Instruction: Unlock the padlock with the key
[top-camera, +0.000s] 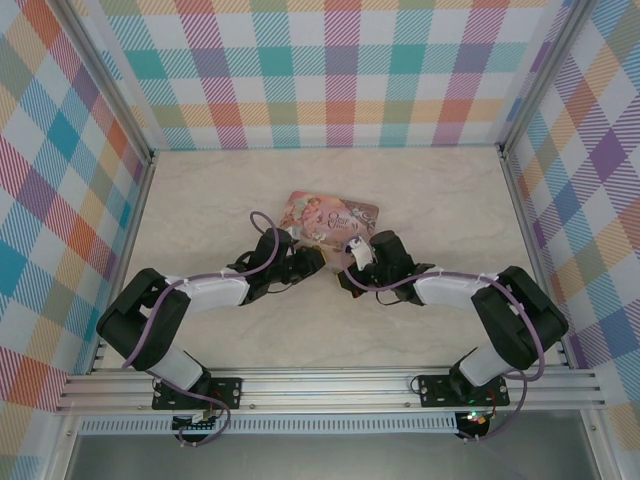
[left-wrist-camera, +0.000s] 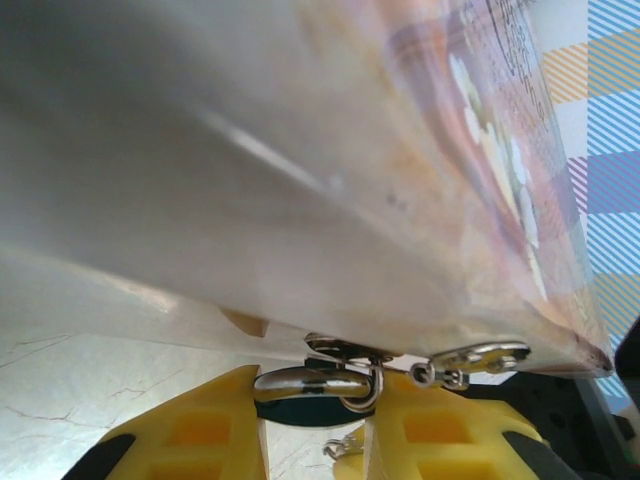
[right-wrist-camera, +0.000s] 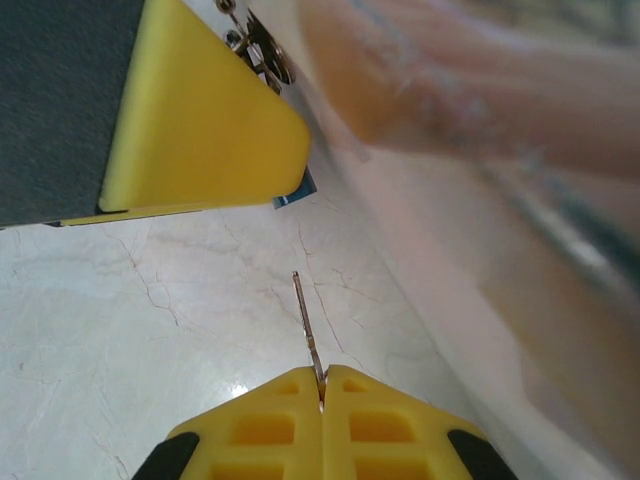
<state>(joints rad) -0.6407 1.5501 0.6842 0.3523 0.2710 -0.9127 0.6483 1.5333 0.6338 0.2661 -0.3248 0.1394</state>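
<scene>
Thin dull-grey metal key (right-wrist-camera: 308, 320) pinched in right gripper (right-wrist-camera: 322, 385); tiny blue padlock (left-wrist-camera: 300, 384) clamped in left gripper (left-wrist-camera: 316, 395), silvery shackle seen left-wrist, blue corner right-wrist.

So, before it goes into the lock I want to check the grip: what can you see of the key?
The key is a thin sliver of dull grey metal, seen edge-on. Its near end is pinched between the shut yellow fingertips of the right gripper, which hide its head. The blade sticks out ahead, leaning slightly left, towards the blue corner of the padlock. Its tip is free, clear of the padlock, over the pale marbled table. Its teeth cannot be made out.
</scene>
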